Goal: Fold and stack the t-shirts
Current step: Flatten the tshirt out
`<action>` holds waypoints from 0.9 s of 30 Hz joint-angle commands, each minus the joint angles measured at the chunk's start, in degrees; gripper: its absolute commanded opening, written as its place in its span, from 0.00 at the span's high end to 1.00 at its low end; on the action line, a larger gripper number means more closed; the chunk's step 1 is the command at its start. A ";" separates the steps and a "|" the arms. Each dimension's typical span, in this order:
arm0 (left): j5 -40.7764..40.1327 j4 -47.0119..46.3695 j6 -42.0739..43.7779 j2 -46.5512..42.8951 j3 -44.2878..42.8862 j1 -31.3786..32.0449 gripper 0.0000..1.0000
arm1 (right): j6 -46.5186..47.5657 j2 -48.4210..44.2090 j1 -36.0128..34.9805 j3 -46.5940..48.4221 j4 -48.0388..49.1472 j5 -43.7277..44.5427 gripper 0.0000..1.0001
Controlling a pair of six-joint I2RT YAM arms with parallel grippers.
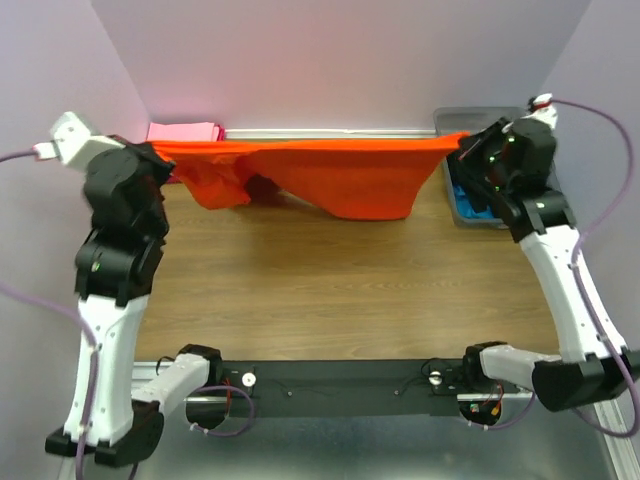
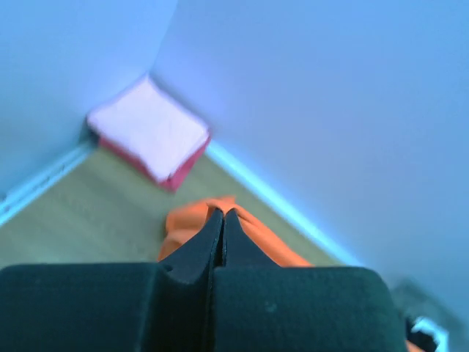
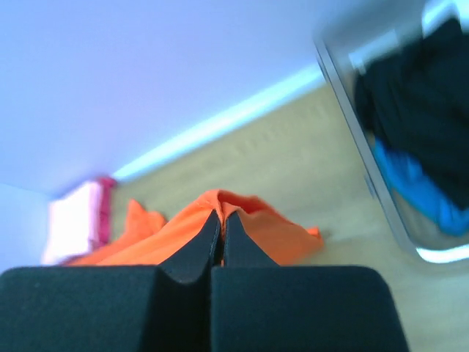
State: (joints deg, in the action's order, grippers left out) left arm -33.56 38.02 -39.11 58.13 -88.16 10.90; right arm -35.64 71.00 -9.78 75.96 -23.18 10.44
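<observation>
bright orange cloth t-shirt hangs stretched just right of folded pink shirt stack; left gripper and right gripper each clenched on one end.

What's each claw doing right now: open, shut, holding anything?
Left claw: closed, gripping one end of the orange t-shirt.
Right claw: closed, gripping the other end of that shirt.

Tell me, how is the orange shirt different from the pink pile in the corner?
The orange shirt is spread wide and unfolded; the pink pile is folded into a neat square. The left gripper and right gripper pinch the orange shirt's ends; the pink pile lies untouched on the table. Spread out, the orange shirt covers more than the pink pile. Both are cloth.
</observation>
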 commanded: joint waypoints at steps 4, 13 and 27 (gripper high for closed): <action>-12.32 -15.16 13.26 -15.56 -2.46 -0.70 1.00 | 13.13 -11.65 0.46 9.99 -2.75 3.28 0.99; -9.51 -25.01 28.90 -24.65 -5.25 -0.79 1.00 | 22.18 -22.83 0.46 10.69 -2.75 0.55 1.00; 2.08 -29.65 33.24 -4.79 7.71 -0.61 1.00 | 25.26 -13.09 0.29 5.44 -2.92 -3.67 0.99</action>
State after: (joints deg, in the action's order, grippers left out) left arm -31.88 11.73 -7.51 47.88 -88.53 11.07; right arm -13.28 52.34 -10.61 87.09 -23.09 1.50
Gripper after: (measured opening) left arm 0.007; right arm 0.012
